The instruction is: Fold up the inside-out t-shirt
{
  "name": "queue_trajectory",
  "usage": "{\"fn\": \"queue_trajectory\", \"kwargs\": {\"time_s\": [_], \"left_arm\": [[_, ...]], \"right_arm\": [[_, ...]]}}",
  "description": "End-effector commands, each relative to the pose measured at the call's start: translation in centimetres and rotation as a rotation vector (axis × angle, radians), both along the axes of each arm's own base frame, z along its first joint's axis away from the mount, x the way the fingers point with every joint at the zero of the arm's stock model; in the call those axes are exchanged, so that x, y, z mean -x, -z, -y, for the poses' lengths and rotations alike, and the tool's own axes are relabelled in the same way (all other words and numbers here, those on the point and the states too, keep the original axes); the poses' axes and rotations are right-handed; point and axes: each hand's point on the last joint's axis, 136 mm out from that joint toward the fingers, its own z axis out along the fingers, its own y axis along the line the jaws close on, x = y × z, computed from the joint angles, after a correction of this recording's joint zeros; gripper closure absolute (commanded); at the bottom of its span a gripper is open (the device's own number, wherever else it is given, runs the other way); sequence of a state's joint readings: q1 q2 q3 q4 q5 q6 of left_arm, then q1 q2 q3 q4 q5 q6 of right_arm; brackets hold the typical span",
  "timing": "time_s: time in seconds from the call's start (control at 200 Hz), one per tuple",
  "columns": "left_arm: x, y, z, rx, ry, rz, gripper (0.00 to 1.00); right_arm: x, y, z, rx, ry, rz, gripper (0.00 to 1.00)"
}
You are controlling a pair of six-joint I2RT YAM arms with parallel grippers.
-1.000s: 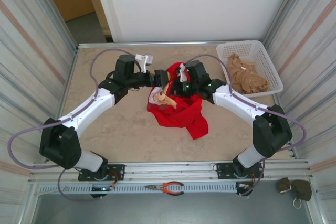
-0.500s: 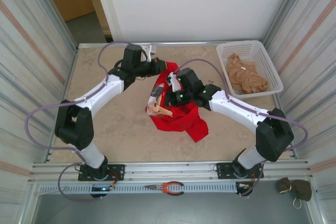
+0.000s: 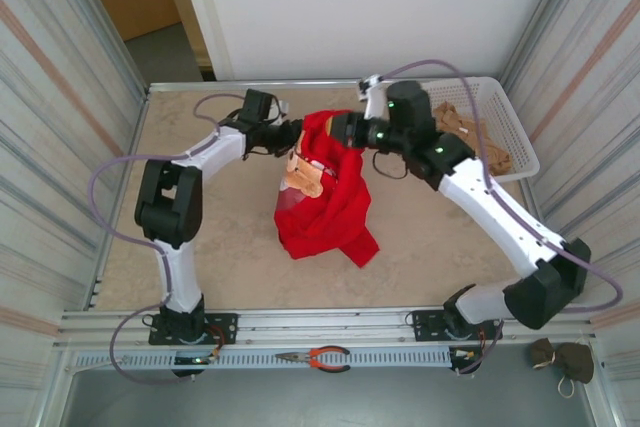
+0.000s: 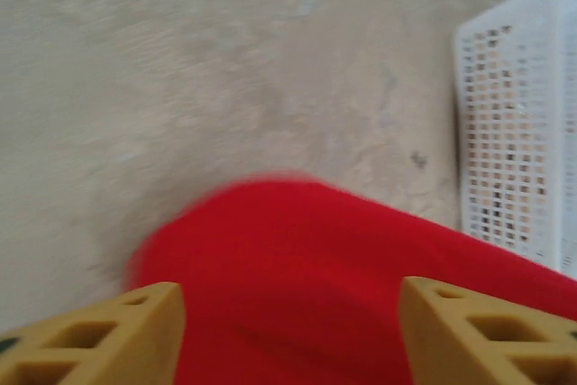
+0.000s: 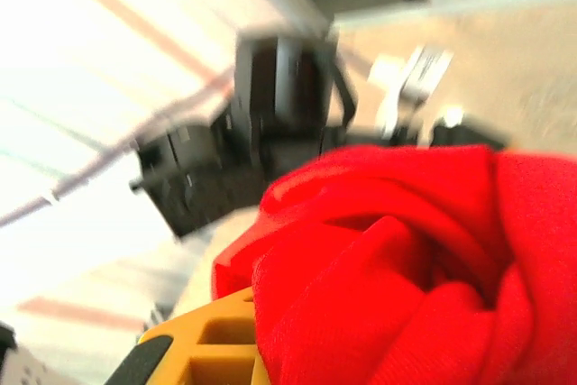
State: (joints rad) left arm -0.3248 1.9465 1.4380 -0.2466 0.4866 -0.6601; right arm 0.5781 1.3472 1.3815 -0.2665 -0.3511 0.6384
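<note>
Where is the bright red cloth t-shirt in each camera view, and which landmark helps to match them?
Top external: the bright red cloth t-shirt is at the centre of the picture.
Left wrist: bottom centre and bottom right.
Right wrist: lower right, bunched up.
Shared landmark: the white plastic basket, upper right in the top external view, right edge in the left wrist view.

White back wall (image 3: 380,7); corrugated side panels (image 3: 60,97); beige marbled tabletop (image 3: 220,247).

A bright red cloth t-shirt (image 3: 330,205) is held raised by its top edge, bunched and hanging in loose folds, its lower part crumpled on the beige tabletop (image 3: 230,237). A pale printed patch is shown near the top.
</note>
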Motion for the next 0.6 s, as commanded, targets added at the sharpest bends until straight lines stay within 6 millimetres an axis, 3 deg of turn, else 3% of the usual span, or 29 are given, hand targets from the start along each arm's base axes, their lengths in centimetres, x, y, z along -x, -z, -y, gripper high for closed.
{"fn": "queue_trajectory", "kwargs": {"time_s": [0.0, 0.165, 0.24, 0.326, 0.456, 0.536, 0.596], "left_arm": [[0.4, -4.7, -3.0, 0.044, -0.058, 0.087, 0.22], [3.1, -7.1, -7.7, 0.061, -0.158, 0.139, 0.10], [4.7, -8.7, -7.9, 0.102, -0.176, 0.185, 0.08], [7.0, -11.4, -6.1, 0.137, -0.129, 0.266, 0.08], [9.9, -14.3, -1.4, 0.083, 0.001, 0.386, 0.06], [10.7, -14.7, 1.3, 0.040, 0.065, 0.412, 0.06], [10.5, -13.9, 2.6, -0.008, 0.081, 0.403, 0.07]], "right_arm": [[-1.6, -3.5, 2.3, -0.080, 0.133, 0.058, 1.00], [-2.7, -4.6, 3.2, -0.132, 0.160, 0.057, 1.00], [-2.7, -4.7, 2.8, -0.136, 0.131, 0.046, 1.00], [-2.6, -4.4, 2.3, -0.137, 0.101, 0.035, 1.00], [-1.8, -3.6, 1.8, -0.142, 0.056, 0.022, 1.00], [-1.3, -3.2, 1.5, -0.144, 0.036, 0.013, 1.00], [-1.0, -3.0, 1.4, -0.148, 0.028, 0.011, 1.00]]}}
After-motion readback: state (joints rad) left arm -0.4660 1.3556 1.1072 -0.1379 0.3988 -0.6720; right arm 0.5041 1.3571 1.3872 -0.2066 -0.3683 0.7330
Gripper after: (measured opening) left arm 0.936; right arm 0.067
